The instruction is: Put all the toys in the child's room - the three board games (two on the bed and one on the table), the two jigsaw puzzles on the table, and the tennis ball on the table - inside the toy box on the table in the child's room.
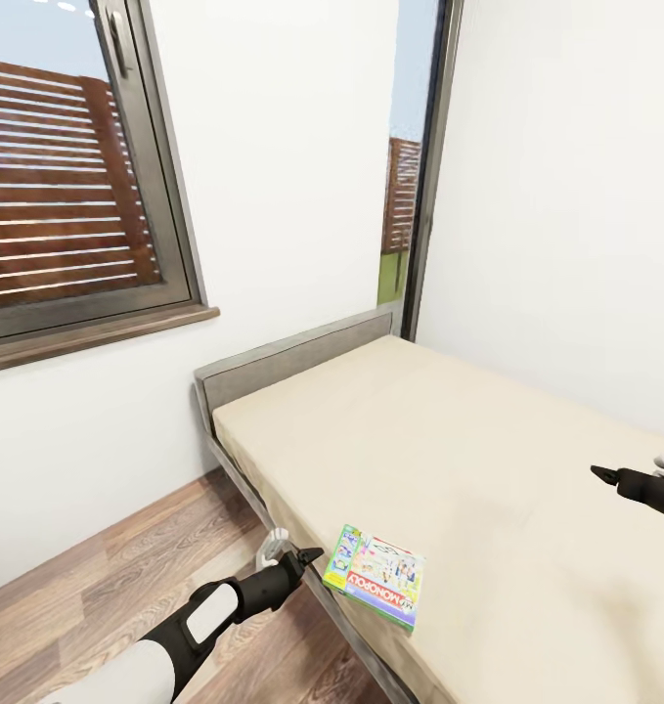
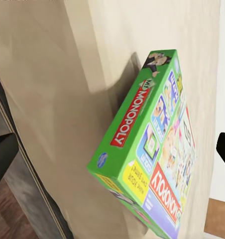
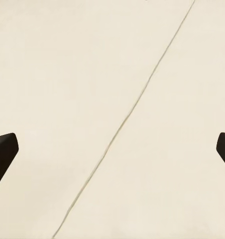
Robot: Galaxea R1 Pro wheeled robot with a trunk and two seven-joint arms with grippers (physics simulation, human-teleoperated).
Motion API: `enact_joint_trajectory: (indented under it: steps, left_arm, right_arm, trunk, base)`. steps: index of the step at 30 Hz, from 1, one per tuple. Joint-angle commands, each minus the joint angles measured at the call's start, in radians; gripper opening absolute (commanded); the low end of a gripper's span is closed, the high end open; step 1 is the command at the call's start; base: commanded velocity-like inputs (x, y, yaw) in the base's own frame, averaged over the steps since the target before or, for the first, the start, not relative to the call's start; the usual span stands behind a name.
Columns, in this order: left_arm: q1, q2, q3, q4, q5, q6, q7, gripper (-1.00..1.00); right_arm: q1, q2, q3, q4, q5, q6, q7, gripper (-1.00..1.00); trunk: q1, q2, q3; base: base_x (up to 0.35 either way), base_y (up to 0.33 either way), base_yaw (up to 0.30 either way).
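- The Monopoly box (image 1: 376, 575) lay flat at the near edge of the bed (image 1: 488, 460).
- My left claw (image 1: 294, 562) hung just beside its short end, spread wide and empty, pointing along its length.
- My right claw (image 1: 605, 475) sat well apart, also spread.

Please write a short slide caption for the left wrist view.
Open left gripper approaching the Monopoly box lying on the bed.

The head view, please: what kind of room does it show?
Most likely a bedroom. A bed with a bare beige mattress and grey headboard stands against white walls, beside a dark-framed window. A Monopoly box lies on the mattress, hinting at a child's room.
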Motion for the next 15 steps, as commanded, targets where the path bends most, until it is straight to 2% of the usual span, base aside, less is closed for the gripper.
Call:
enact_joint_trajectory:
  steps: [1,15]
  left_arm:
    - [-0.001,0.000,-0.004,0.001,0.007,0.003,-0.002,1.00]
    - [-0.001,0.001,-0.003,0.001,0.007,0.003,-0.001,1.00]
  right_arm:
    - [0.000,0.000,-0.002,-0.002,-0.010,0.008,-0.001,1.00]
    - [0.002,0.000,-0.002,-0.006,-0.010,0.008,-0.001,1.00]
  trunk:
    - [0.000,0.000,-0.001]
    - [0.000,0.000,-0.001]
  base:
    - [0.000,0.000,-0.002]
    - [0.000,0.000,-0.009]
